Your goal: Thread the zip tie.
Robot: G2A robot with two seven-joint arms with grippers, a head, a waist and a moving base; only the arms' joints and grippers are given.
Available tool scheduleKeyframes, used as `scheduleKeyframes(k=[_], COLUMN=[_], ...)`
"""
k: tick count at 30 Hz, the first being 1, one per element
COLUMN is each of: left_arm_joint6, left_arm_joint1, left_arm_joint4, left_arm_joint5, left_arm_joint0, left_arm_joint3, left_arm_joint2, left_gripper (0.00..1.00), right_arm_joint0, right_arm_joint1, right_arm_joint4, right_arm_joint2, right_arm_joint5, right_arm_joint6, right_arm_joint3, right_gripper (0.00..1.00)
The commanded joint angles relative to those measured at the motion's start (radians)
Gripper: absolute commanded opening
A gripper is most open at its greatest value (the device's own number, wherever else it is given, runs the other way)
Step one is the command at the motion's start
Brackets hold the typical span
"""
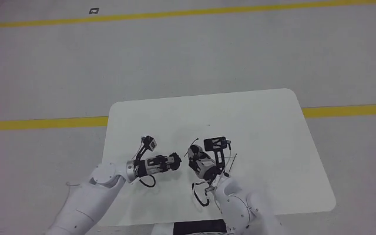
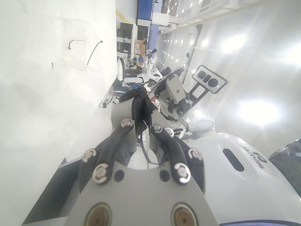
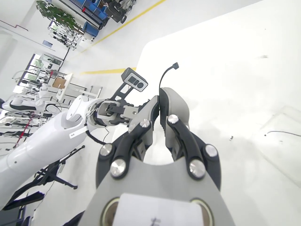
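Right end effector (image 3: 160,97) is clamped tight on a black zip tie (image 3: 164,76). The strap sticks out past the fingertips with the square head at the far end, held off the white worktop (image 1: 264,129). In the top view I see the left end effector (image 2: 140,93) just at its 9 o'clock, tips nearly meeting. Its fingers are pressed together; I cannot tell if anything is pinched between them. Both hang over the worktop's middle part. Loose zip ties (image 2: 93,52) lie on a clear sheet (image 2: 77,29), close together.
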Motion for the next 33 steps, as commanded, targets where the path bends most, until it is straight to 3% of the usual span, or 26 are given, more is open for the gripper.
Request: scheduleKeyframes(k=[1, 10, 16, 20, 33], left_arm_joint6=[0.032, 0.032, 0.066, 0.068, 0.067], left_arm_joint1=[0.0, 0.0, -0.001, 0.001, 0.002], left_arm_joint4=[0.018, 0.018, 0.025, 0.026, 0.031], left_arm_joint5=[0.0, 0.0, 0.0, 0.0, 0.003], left_arm_joint0=[-0.001, -0.001, 0.008, 0.014, 0.016], left_arm_joint3=[0.003, 0.003, -0.02, -0.028, -0.029], left_arm_joint2=[-0.005, -0.005, -0.002, -0.01, -0.011], left_gripper=[0.0, 0.0, 0.0, 0.0, 0.0], right_arm_joint0=[0.002, 0.008, 0.016, 0.024, 0.033], right_arm_joint1=[0.003, 0.005, 0.007, 0.01, 0.017], right_arm_joint4=[-0.043, -0.063, -0.116, -0.107, -0.104], right_arm_joint2=[-0.006, -0.009, -0.039, -0.048, -0.06], right_arm_joint5=[-0.008, -0.014, 0.062, 0.079, 0.061], right_arm_joint6=[-0.053, -0.051, -0.041, -0.041, -0.045], right_arm_joint3=[-0.01, 0.004, 0.026, 0.029, 0.039], right_gripper=[0.0, 0.0, 0.0, 0.0, 0.0])
